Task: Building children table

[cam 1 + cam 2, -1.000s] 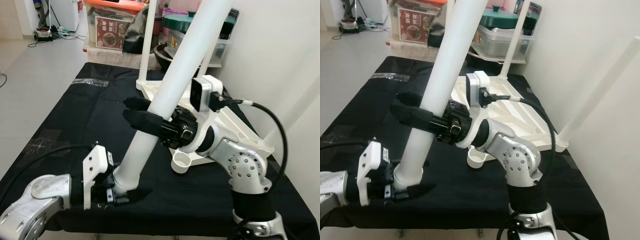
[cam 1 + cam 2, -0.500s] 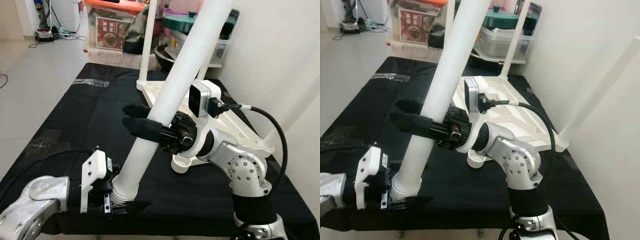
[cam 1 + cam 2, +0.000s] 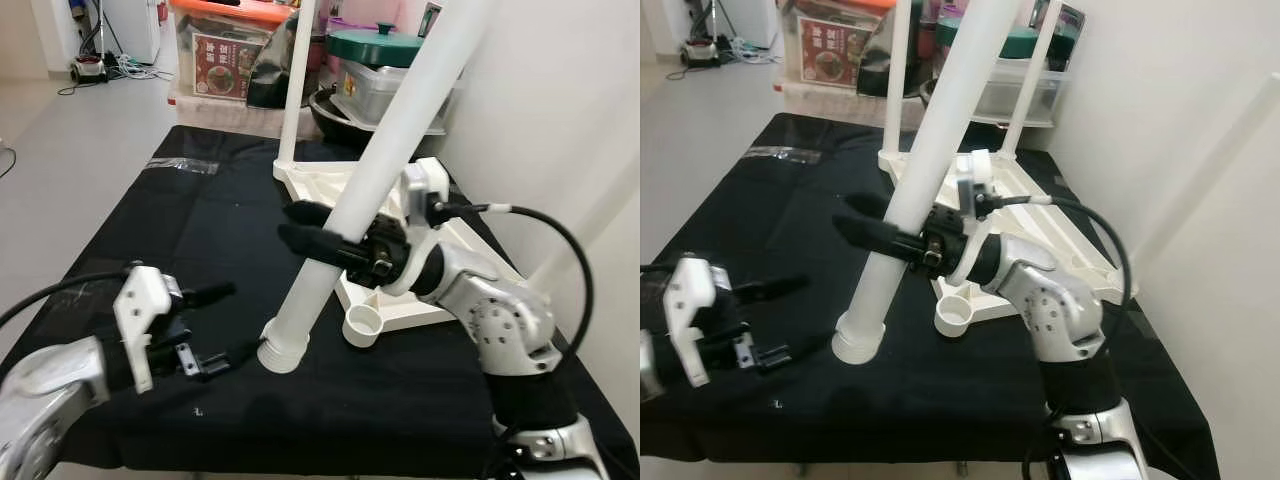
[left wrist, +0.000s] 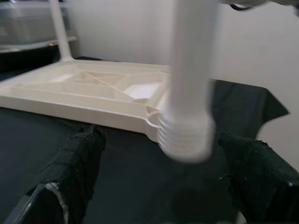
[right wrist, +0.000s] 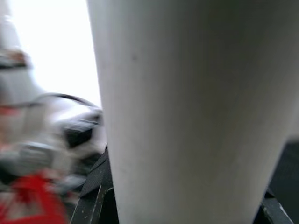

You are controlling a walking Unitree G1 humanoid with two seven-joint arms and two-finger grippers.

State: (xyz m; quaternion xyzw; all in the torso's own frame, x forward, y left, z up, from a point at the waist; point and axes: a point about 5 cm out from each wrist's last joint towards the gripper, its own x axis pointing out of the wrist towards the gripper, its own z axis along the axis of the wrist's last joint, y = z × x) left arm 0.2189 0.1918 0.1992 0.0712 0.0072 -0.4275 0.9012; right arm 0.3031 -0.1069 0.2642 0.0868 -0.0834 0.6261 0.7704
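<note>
**White leg clamped on the right, left fingers spread wide**

Black cloth point(image 3: 200, 220) covers the work surface, and every place here is given against the upside-down tabletop point(image 3: 330, 190) lying on it. Furthest left of that tabletop, at the near edge of the cloth, the left gripper point(image 3: 215, 325) hangs with its two black fingers point(image 4: 74, 163) spread far apart and nothing between them (its wrist camera shows the ribbed end of the leg squarely in the gap, touched by neither finger). Just right of that gripper, and just left of the tabletop's near corner, comes the loose white table leg point(image 3: 350, 215): its threaded foot point(image 3: 284, 352) sits low by the cloth, beside the empty round socket point(image 3: 362, 325) at that corner, and the shaft leans up and away to the right, crossing above the tabletop. The right gripper point(image 3: 315, 228) is closed on this leg partway up, one black finger on each side of the shaft, with the silver arm point(image 3: 500, 320) reaching in over the tabletop's right edge. At the tabletop's far left corner a fitted leg point(image 3: 297, 80) stands upright. Beyond the tabletop's far edge sit storage bins, one with a green lid point(image 3: 385, 45).
</note>
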